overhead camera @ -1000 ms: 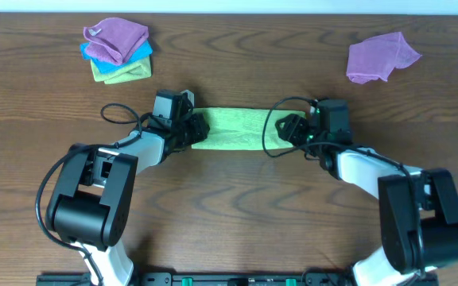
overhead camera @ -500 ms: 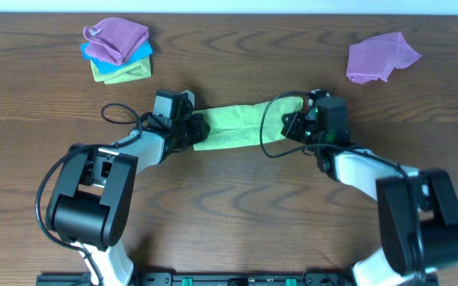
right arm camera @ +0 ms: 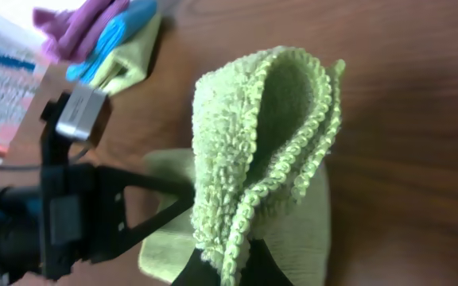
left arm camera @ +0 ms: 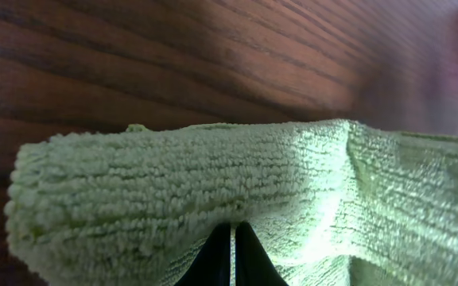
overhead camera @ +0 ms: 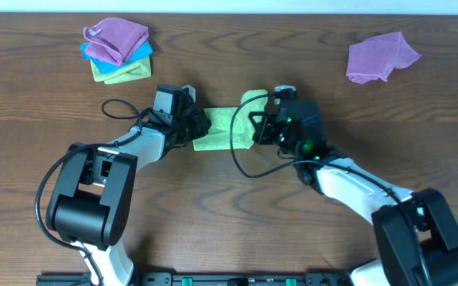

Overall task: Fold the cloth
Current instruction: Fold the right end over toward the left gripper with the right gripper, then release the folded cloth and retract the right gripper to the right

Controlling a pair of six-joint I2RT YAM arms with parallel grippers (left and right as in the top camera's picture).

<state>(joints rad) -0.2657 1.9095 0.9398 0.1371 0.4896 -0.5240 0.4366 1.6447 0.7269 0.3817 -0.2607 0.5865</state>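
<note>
Green cloth (overhead camera: 217, 135), we find, lies on the tabletop (overhead camera: 229, 214) between both hands: left hand (overhead camera: 201, 127) clamped on its left end, right hand (overhead camera: 254, 127) clamped on the raised right end, just beside the left.

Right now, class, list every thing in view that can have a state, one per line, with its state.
green cloth: half folded, right end lifted and doubled over, left end flat.
left fingers: shut on the cloth's left end.
right fingers: shut on the raised right end.
purple cloth: loose and crumpled, not folded.
stack of cloths: folded and piled, purple on top.
</note>
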